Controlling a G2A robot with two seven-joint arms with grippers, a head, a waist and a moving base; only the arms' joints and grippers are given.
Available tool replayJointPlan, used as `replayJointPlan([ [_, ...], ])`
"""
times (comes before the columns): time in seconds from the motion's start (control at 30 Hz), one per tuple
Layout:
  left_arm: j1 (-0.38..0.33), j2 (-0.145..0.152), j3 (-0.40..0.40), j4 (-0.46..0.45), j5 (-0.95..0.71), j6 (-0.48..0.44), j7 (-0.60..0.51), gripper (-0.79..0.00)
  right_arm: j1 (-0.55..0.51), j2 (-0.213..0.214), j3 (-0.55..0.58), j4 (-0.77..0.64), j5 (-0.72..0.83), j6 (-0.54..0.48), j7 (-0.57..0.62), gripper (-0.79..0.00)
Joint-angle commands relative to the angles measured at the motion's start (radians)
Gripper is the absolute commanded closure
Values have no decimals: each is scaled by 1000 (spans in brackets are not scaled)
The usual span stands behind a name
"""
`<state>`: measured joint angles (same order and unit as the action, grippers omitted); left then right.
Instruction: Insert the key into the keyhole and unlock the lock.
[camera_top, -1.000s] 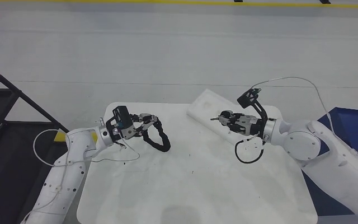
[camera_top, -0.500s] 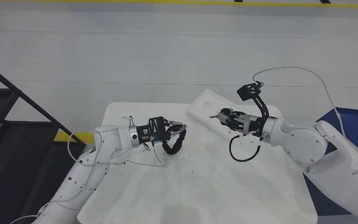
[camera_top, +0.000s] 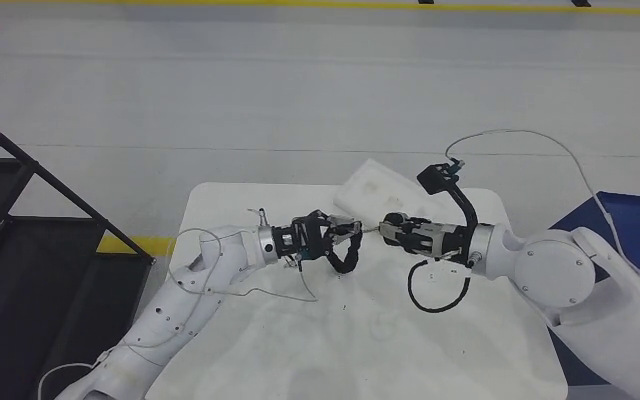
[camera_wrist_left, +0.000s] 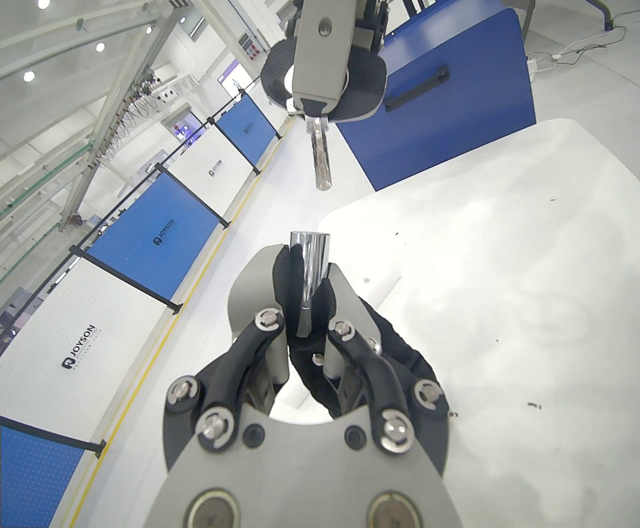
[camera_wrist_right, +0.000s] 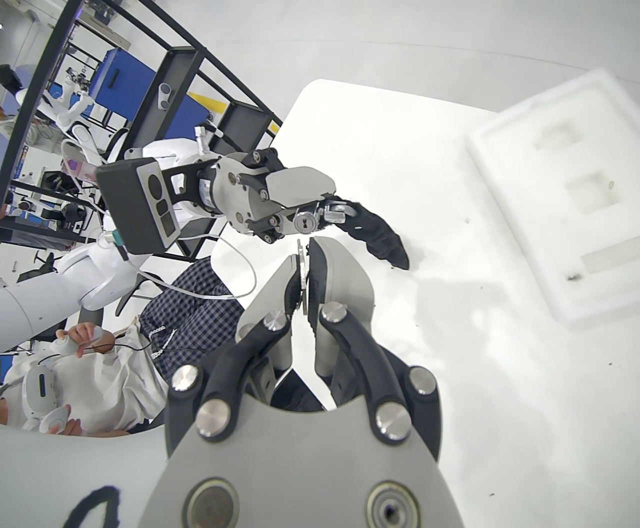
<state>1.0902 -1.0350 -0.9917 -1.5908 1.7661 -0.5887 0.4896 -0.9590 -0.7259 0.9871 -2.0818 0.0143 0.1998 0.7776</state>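
Pale grey floor (camera_top: 300, 90), yellow line (camera_top: 300, 4) at far side. White round-cornered surface (camera_top: 300, 350). Black frame (camera_top: 40, 260), perhaps shelving, off left edge; blue cabinet (camera_wrist_left: 450, 90) off right edge. Blue-white barrier panels (camera_wrist_left: 150, 235); ceiling spotlights (camera_wrist_left: 29, 76).

Lock (camera_wrist_left: 309, 270): bright silver cylinder, recorded with a black fabric-covered cable (camera_wrist_right: 376, 235). Key (camera_wrist_left: 320, 162): silver blade, dark at the head. The 2 grippers, left gripper (camera_wrist_left: 300, 285) and right gripper (camera_wrist_right: 306, 260), are noted as grey with black links and pads and silver screws. Table (camera_top: 400, 340) and foam tray (camera_wrist_right: 550, 200) are recorded white, the table flecked with dark specks. Cabinet (camera_wrist_left: 450, 100): blue.
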Motion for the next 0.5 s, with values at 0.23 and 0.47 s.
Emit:
replayJointPlan([
  [0.23, -1, -1, 3, 3, 3, 13, 5, 0, 0, 0, 0, 0, 0, -1, -1, 0],
  [0.47, 17, -1, 0, 2, -15, 2, -10, 0, 7, 2, -5, -45, -120, -40, 73, 0],
])
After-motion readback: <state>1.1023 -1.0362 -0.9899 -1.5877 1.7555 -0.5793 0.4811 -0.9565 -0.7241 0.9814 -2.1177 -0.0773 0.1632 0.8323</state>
